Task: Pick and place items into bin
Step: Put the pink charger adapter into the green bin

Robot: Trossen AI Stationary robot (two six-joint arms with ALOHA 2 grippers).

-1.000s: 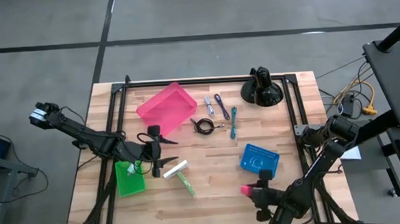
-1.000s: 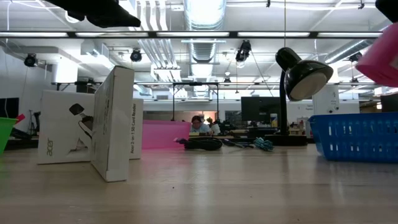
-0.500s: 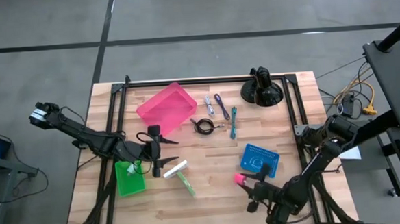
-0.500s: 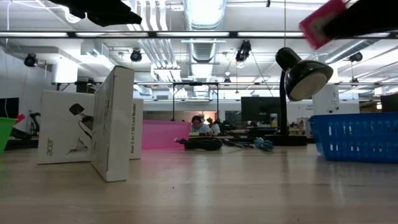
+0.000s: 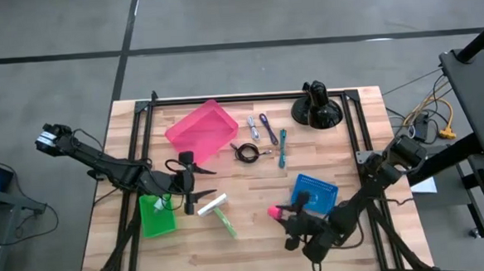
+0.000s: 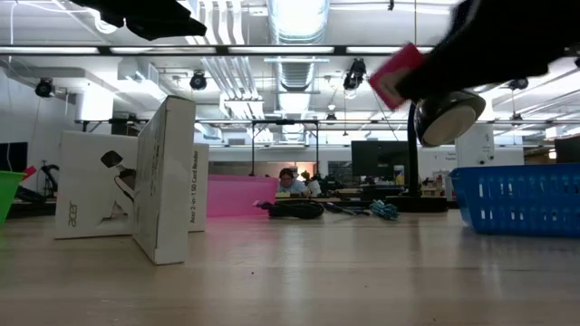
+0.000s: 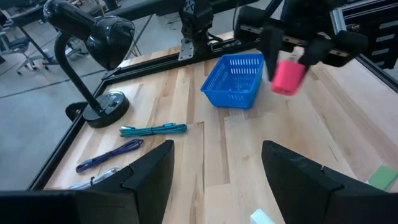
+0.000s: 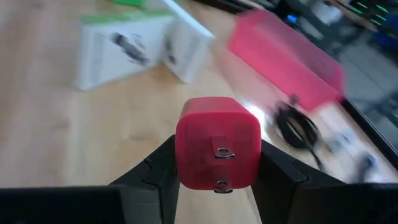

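One red block (image 5: 274,212) is clamped in your right claw (image 5: 284,215), probably just beside the blue basket (image 5: 315,192); left claw (image 5: 187,188) gapes.

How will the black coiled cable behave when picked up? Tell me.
Probably floppy: the black coiled cable lies as a loose loop with a free tail. Likely light, since it looks thin. Pinched on one strand, the rest may dangle and uncoil.

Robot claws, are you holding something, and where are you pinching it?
The right gripper pinches a pink block by its two opposite sides, up off the table. The left gripper holds nothing.
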